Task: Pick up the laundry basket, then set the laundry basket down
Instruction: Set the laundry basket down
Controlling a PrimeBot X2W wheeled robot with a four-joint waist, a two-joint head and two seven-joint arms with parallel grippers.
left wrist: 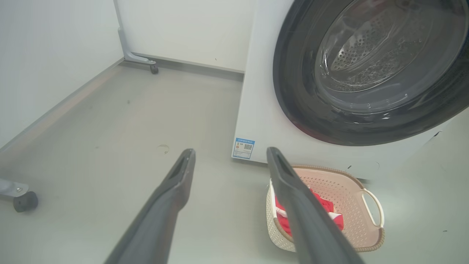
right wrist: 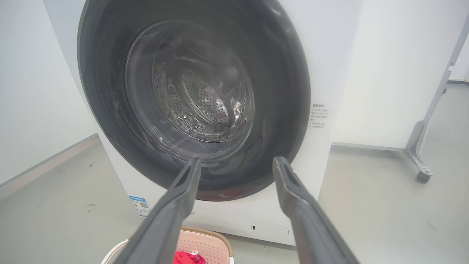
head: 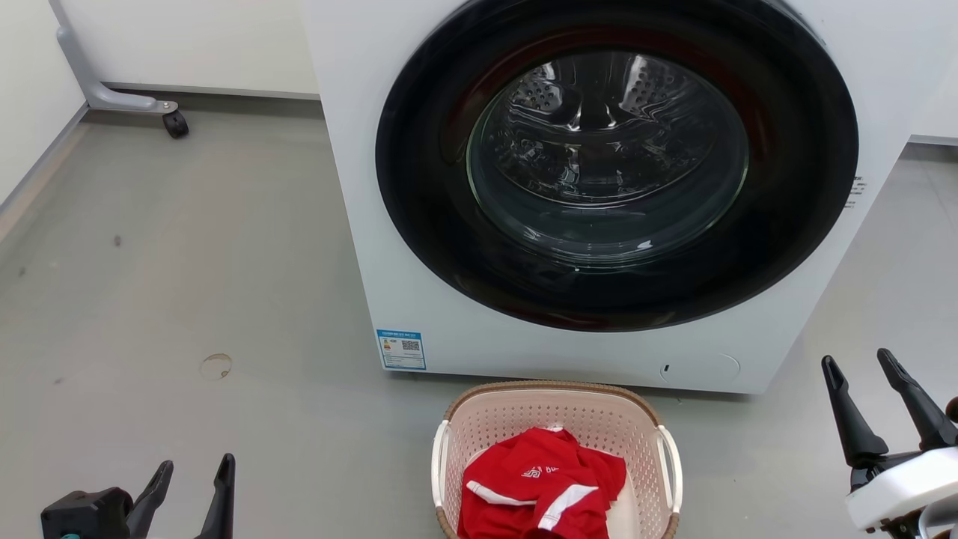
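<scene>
Grey floor (head: 187,262) ran up to the white washing machine (head: 359,224). Just in front of the washing machine sat the laundry basket (head: 524,419), with a red shirt (head: 539,479) inside. It looked light and a bit bendy, so its two white handles (head: 440,464) seemed best to hold. The left gripper (head: 196,466) and right gripper (head: 857,359) were spread wide and empty, back from the washing machine.

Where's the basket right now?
In the head view the basket sits on the floor at bottom centre, just in front of the washer, between the left pincer and right pincer, touching neither.
</scene>
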